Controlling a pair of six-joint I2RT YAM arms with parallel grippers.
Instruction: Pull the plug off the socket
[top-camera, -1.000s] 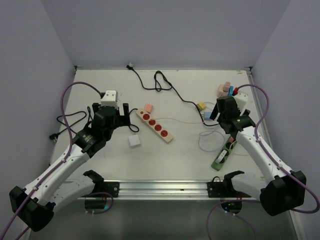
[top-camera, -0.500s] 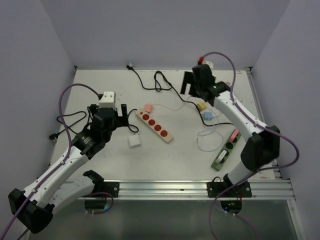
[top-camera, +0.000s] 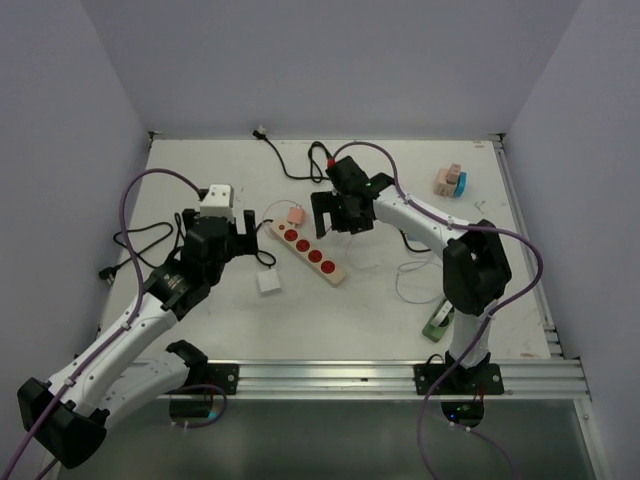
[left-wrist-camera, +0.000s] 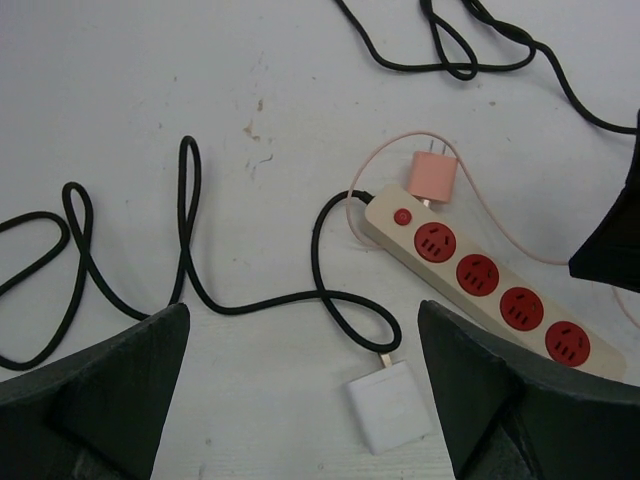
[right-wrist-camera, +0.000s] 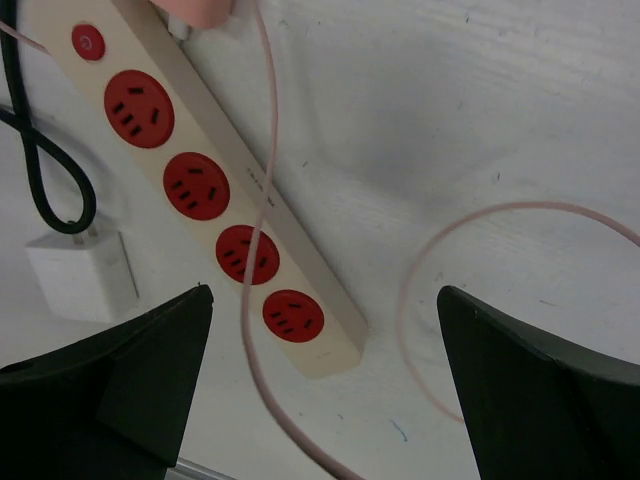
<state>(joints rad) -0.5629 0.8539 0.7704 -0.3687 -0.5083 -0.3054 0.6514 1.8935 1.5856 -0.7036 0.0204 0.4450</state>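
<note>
only partly seen: pink plug, cut at top edge | left gripper, right gripper: spread, empty

- My right gripper hangs over the power strip with its jaws spread wide. The bare table along the strip's far side leaves room for a finger.
- A thin pink cable hangs in the air between my right wrist camera and the strip. It then loops over the table beside it, in a finger's path.
- The pink plug sits against the strip's switch end, with open table beyond it.
- A black cord curls at that same end and runs past a white adapter, crowding the near side.
- My left gripper, also spread wide, is close on the left, so the gap between my arms is narrow.
</note>
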